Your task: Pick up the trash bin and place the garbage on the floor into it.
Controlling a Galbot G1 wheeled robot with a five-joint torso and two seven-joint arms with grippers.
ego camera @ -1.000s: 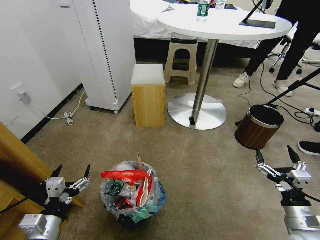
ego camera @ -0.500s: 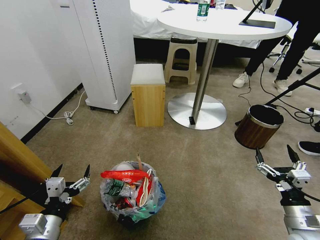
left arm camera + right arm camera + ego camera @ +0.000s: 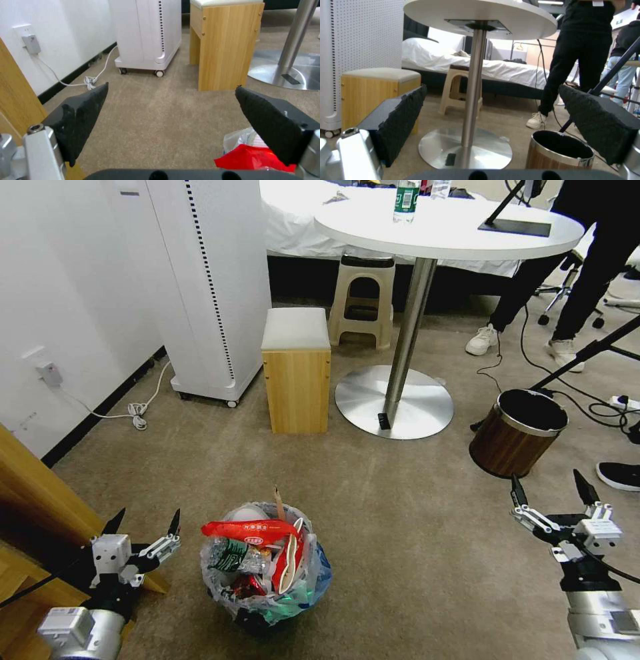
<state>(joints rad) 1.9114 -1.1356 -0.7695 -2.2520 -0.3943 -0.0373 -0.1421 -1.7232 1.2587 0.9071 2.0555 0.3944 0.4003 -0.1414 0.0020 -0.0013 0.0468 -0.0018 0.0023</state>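
The trash bin (image 3: pixel 248 615), small and black with a crinkly clear liner showing a blue patch, stands on the carpet low in the head view. Garbage (image 3: pixel 257 553) fills it: red wrappers, a crushed bottle, a wooden stick poking up. My left gripper (image 3: pixel 143 519) hovers open just left of the bin, with nothing between its fingers; its wrist view catches a red wrapper (image 3: pixel 253 160) and the liner's edge beside one finger. My right gripper (image 3: pixel 550 488) hangs open far to the right, apart from the bin.
A brown wood-patterned bin with a metal rim (image 3: pixel 519 432) stands close ahead of the right gripper. A wooden stool (image 3: pixel 296 370), a round table's steel base (image 3: pixel 395 401), a white appliance (image 3: pixel 210 287) and floor cables lie farther off. A wooden panel (image 3: pixel 33 493) flanks my left arm.
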